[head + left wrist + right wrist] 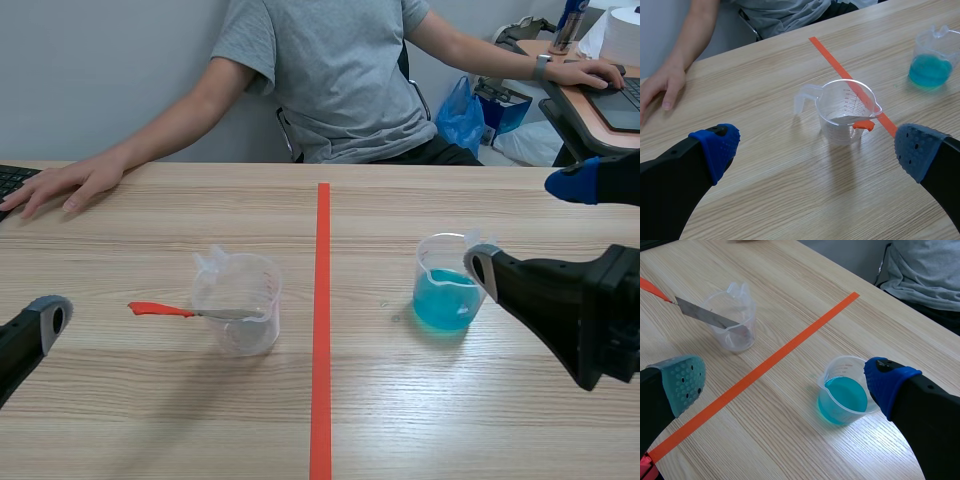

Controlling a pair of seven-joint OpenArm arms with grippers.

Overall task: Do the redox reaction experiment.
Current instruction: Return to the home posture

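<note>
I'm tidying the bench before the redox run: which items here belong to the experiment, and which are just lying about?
For the job:
clear plastic beaker of blue liquid
clear plastic measuring beaker
red-handled metal spatula, blade resting in it

Lying about:
black keyboard at the table edge
blue plastic bag behind the table

Light bright, diffuse, even. Clear cup [237,303] and blue cup [445,296] cast faint soft shadows on tabletop [450,420], toward robot. Focus sharp in all views.

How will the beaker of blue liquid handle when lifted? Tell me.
The beaker looks like thin clear plastic, so it probably flexes under a squeeze. Partly filled with blue liquid, it likely stands steady but could slosh out if tilted or jerked.
</note>
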